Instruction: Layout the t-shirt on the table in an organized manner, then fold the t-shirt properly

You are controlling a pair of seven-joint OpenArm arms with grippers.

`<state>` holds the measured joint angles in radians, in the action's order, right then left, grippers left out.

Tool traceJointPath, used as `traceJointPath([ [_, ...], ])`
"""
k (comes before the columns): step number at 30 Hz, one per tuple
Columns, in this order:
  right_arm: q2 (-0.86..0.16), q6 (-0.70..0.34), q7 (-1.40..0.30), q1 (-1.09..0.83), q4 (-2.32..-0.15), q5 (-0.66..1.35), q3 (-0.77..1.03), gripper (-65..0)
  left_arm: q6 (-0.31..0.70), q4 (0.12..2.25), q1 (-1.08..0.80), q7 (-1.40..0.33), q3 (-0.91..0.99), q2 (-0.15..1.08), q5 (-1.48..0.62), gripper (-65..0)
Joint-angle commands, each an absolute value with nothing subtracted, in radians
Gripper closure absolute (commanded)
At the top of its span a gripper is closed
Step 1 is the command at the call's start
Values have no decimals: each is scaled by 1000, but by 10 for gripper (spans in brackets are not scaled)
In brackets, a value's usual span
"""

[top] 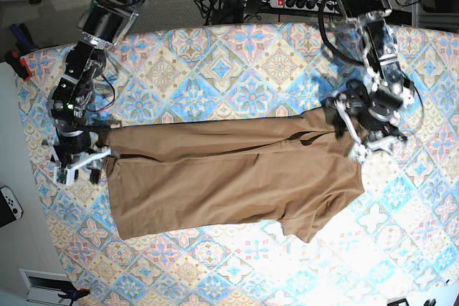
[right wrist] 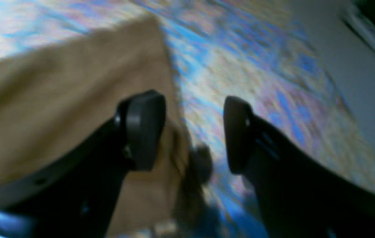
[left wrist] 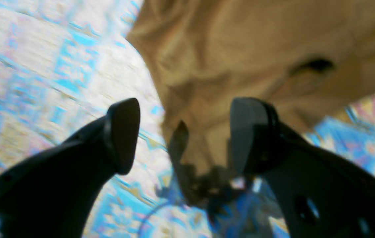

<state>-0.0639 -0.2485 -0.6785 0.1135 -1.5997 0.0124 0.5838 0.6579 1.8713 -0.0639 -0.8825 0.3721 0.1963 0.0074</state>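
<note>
— Patterned table (left wrist: pixel 42 66) under the left wrist camera?
— Yes; the left gripper (left wrist: pixel 184 135) spreads wide, empty, over the t-shirt (left wrist: pixel 257 49) edge.
— Right wrist?
— The right gripper (right wrist: pixel 194 132) gapes, holding nothing, beside the cloth's corner.
— Overhead?
— Shirt lies roughly flat, one side doubled over. Laying-out looks done; folding likely needs fresh grips.

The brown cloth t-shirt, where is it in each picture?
Left wrist: the tan-brown cloth t-shirt fills the top and right, behind the open left gripper.
Right wrist: it covers the left side.
Base: it lies spread across the middle.
Shared landmark: the blue, pink and cream patterned table cloth.
</note>
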Motion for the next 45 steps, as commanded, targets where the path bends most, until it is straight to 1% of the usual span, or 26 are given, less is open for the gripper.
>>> traceJointPath([
  [1,-82,-234,-657,110,-1623,8,602,-302,653,1890,-64,-868,377,205,2,-419],
  [3,-81,-234,-654,85,-1616,59,604,-292,653,1890,-93,-868,378,205,1,-419],
  [10,-87,-234,-650,-7,-1572,429,613,-283,653,1890,-143,-865,378,205,1,-418],
  [15,-87,-234,-650,-27,-1503,549,613,-283,653,1890,-143,-865,380,205,4,-415],
  [19,-87,-234,-648,-27,-1442,561,613,-281,653,1891,-150,-865,380,205,5,-415],
  [24,-87,-234,-608,-27,-1394,562,650,-258,653,1891,-150,-865,380,205,5,-415],
  [33,-87,-236,-610,-27,-1348,564,641,-258,653,1891,-150,-865,380,205,4,-418],
  [39,-87,-236,-610,-27,-1359,568,550,-258,653,1891,-150,-866,380,205,2,-418],
  [45,-87,-236,-610,-27,-1359,568,499,-258,653,1891,-151,-868,380,203,2,-417],
])
